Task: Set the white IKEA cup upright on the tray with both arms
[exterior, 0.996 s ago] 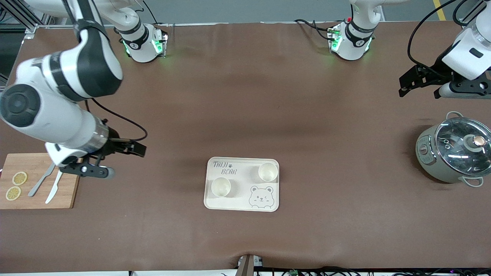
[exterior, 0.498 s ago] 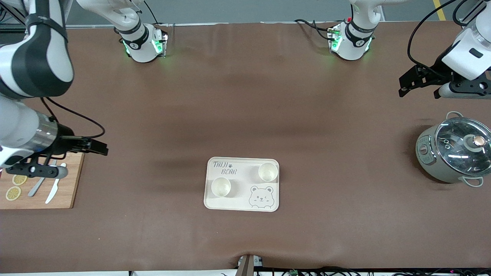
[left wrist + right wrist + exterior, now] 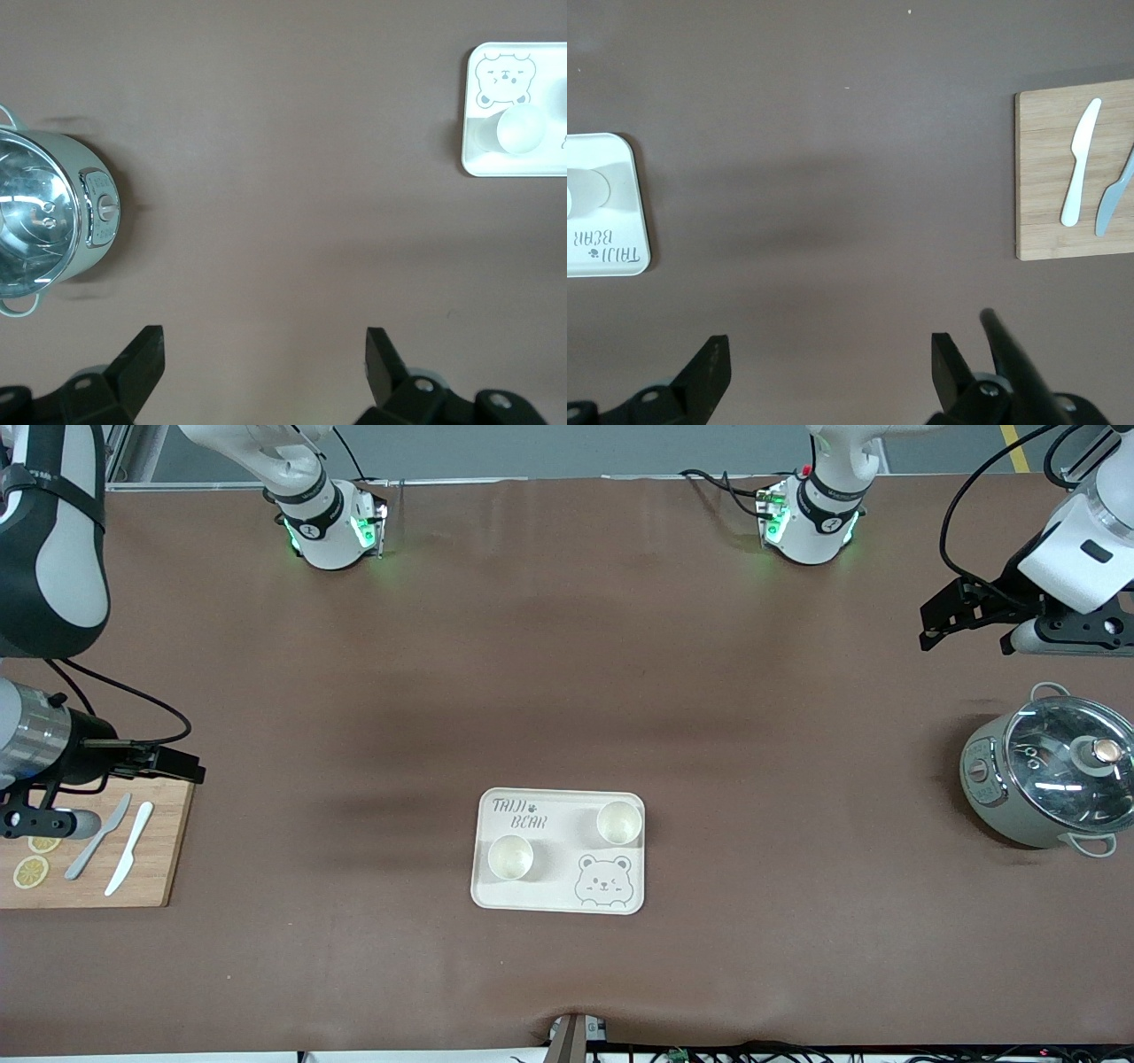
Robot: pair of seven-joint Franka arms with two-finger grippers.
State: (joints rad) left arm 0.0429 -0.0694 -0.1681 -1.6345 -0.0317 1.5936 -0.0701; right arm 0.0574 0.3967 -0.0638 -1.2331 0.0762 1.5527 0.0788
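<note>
Already done, by the look of it: two white cups, one toward the left arm's end and one nearer the front camera, both standing upright, mouths up, on the tray, itself sitting well in from the worktop's front edge, about midway between the two ends. Nothing left to place as far as can be seen; only the retreat and parking of both arms seems to remain. Left hand released and empty, up over bare worktop near the left arm's end, close to the lidded pot but apart from it. Right hand likewise released, holding nothing, high over bare worktop beside the wooden cutting board at the right arm's end. Plenty of open worktop all round the tray and across the middle; tighter only at the two ends, with pot and board off to the side of the hands, which are high over bare worktop
</note>
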